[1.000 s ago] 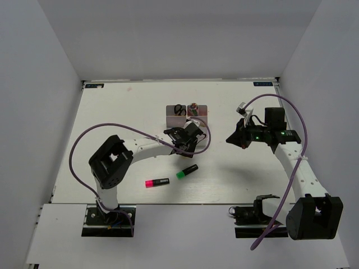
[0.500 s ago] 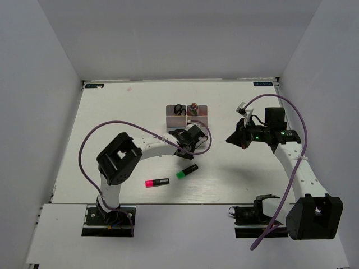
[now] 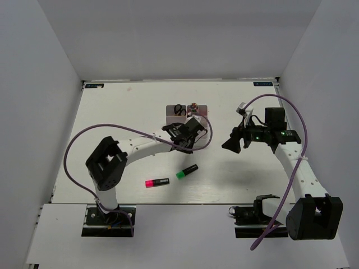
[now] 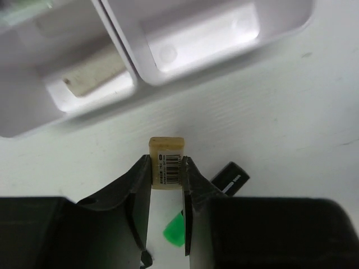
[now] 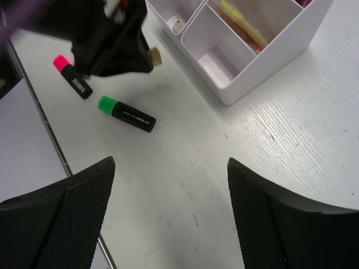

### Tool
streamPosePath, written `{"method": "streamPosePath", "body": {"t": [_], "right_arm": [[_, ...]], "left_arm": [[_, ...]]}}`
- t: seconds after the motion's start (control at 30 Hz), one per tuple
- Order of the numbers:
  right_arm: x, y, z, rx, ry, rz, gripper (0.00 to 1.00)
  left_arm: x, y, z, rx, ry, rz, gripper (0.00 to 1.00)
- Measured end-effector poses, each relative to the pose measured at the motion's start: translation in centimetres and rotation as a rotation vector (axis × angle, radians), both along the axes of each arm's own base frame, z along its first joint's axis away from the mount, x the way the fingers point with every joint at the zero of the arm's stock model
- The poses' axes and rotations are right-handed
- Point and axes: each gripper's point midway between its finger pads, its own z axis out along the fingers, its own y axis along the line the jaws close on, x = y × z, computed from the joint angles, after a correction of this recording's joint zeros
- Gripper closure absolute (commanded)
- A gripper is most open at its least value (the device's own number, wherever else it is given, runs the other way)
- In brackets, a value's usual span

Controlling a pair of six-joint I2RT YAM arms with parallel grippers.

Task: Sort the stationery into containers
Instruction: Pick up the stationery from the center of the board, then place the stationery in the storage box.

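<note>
Pinching a small eraser (image 4: 167, 159) by its labelled sides, the left gripper (image 4: 167, 171) holds it just short of the white bins (image 4: 185, 84), likely to drop it into a compartment (one already holds a similar piece). The right gripper (image 5: 168, 190) hangs spread wide and empty to the right of the green highlighter (image 5: 126, 114), probably its next pick.

eraser (image 4: 166, 162): white label with a black barcode; I can't read the tiny print around the bars.
green highlighter (image 5: 127, 114): pale print along the black barrel, too blurred for me to read.
pink highlighter (image 5: 73, 77): white patch on the barrel, no letters I can make out.
left sticker (image 3: 95, 86): blue, on the far edge of the table (image 3: 112, 140), lettering too small.
right sticker (image 3: 262, 84): blue, same edge, also unreadable.
</note>
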Motion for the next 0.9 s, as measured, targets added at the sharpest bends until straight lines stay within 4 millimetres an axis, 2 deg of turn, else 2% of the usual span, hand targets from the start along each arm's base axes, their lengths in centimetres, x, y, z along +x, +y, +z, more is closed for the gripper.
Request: {"method": "streamPosePath", "body": {"t": [0.1, 0.13, 0.27, 0.37, 0.47, 0.6, 0.9], "right_arm": [[0.0, 0.0, 0.2, 0.001, -0.014, 0.010, 0.84], [-0.1, 0.1, 0.2, 0.002, -0.022, 0.019, 1.00], [-0.4, 0.2, 0.2, 0.013, -0.005, 0.026, 1.00], [-0.5, 0.2, 0.1, 0.013, 0.002, 0.026, 1.00], [-0.6, 0.2, 0.1, 0.013, 0.005, 0.026, 1.00], [-0.6, 0.2, 0.1, 0.013, 0.006, 0.025, 1.00], [-0.6, 0.2, 0.1, 0.013, 0.007, 0.024, 0.96]], "left_arm": [[1.8, -0.1, 3.6, -0.049, -0.058, 0.013, 0.82], [2.6, 0.0, 4.7, -0.065, -0.076, 0.024, 0.82], [5.0, 1.0, 7.2, -0.091, -0.125, 0.066, 0.82], [6.1, 1.8, 7.9, -0.082, -0.134, 0.090, 0.82], [7.2, 1.9, 8.4, -0.082, -0.141, 0.102, 0.80], [7.9, 2.2, 7.8, -0.063, -0.128, 0.113, 0.79], [7.2, 2.9, 6.0, -0.020, -0.080, 0.126, 0.77]]}}
